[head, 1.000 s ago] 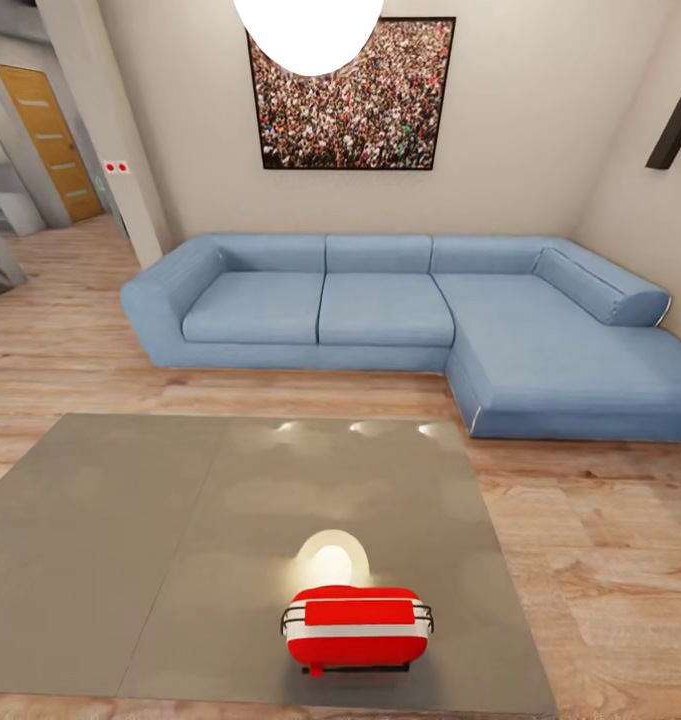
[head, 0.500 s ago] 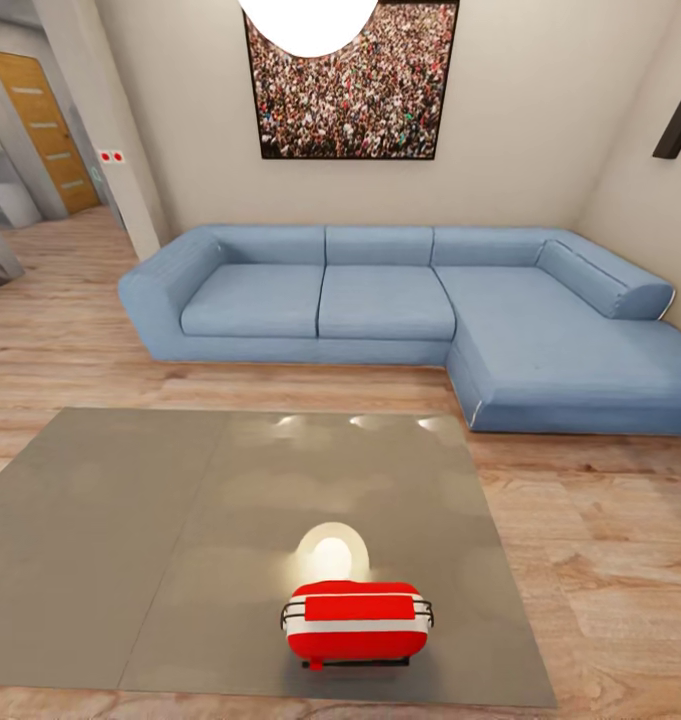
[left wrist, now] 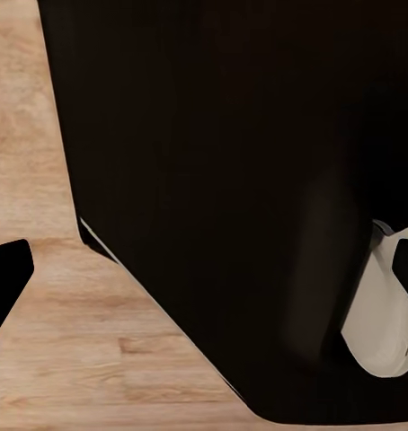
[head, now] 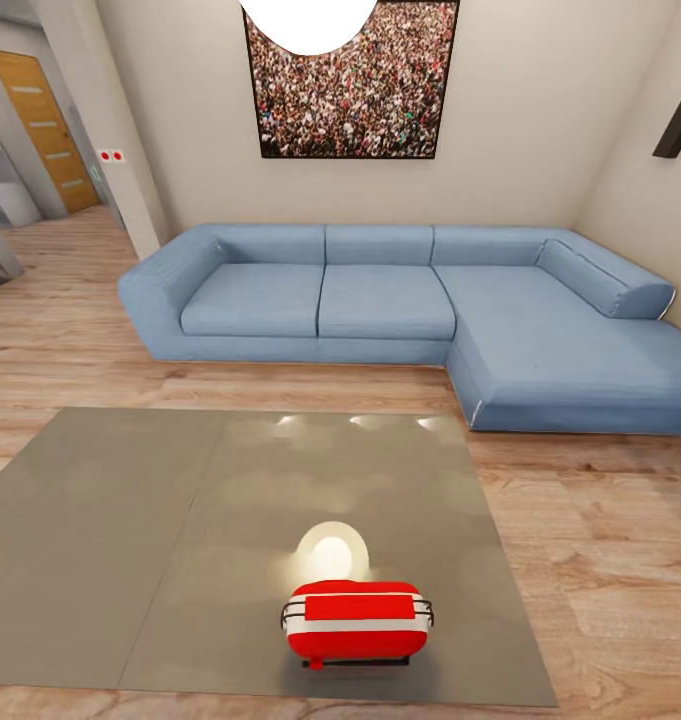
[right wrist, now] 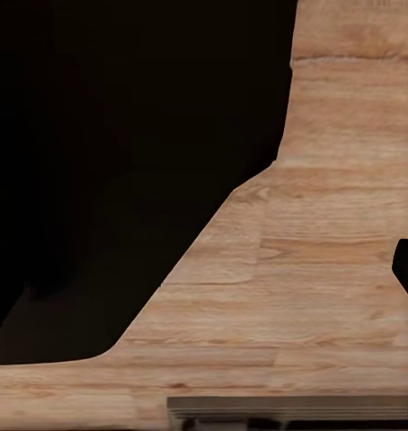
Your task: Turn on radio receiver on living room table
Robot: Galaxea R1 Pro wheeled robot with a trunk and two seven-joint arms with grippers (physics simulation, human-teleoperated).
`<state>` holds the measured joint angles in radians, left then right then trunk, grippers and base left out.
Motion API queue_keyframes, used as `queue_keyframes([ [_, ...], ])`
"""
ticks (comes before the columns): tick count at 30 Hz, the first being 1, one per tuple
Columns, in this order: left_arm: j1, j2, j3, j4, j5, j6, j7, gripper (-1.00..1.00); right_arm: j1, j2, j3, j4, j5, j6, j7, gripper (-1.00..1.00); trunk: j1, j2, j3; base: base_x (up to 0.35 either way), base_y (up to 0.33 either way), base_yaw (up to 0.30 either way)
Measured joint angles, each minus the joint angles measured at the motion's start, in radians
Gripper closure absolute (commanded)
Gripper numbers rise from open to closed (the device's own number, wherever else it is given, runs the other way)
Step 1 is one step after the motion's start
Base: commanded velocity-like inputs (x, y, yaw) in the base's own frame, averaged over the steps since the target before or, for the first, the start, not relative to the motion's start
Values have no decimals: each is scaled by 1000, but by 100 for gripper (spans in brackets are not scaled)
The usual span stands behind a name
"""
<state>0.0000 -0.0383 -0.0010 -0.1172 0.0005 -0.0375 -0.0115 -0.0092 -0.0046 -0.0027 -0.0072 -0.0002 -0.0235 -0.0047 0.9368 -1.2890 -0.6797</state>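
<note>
Living room (head: 580, 560), grey table (head: 130, 540), red radio receiver (head: 356, 622) near edge

Seen from the left wrist camera, a dark fingertip (left wrist: 8, 274) of the left tool juts in at one edge and another at the opposite edge, set wide apart, beside the robot's black body (left wrist: 240, 180) and a white rounded part (left wrist: 384, 314). From the right wrist camera, one dark fingertip (right wrist: 407, 269) shows at the frame's edge beside black bodywork (right wrist: 123, 162); that tool's spread cannot be judged.
</note>
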Motion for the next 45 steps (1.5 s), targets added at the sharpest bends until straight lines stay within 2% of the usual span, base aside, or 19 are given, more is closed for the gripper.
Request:
queue_keyframes([
  [14,0,4,-4,-72,0,0,-23,-100,0,-3,1,-44,3,2,0,-100,0,0,0,0,0,0],
  [45,0,-2,2,-92,3,1,-27,-100,0,1,4,-46,9,4,5,-100,0,0,0,0,0,0],
])
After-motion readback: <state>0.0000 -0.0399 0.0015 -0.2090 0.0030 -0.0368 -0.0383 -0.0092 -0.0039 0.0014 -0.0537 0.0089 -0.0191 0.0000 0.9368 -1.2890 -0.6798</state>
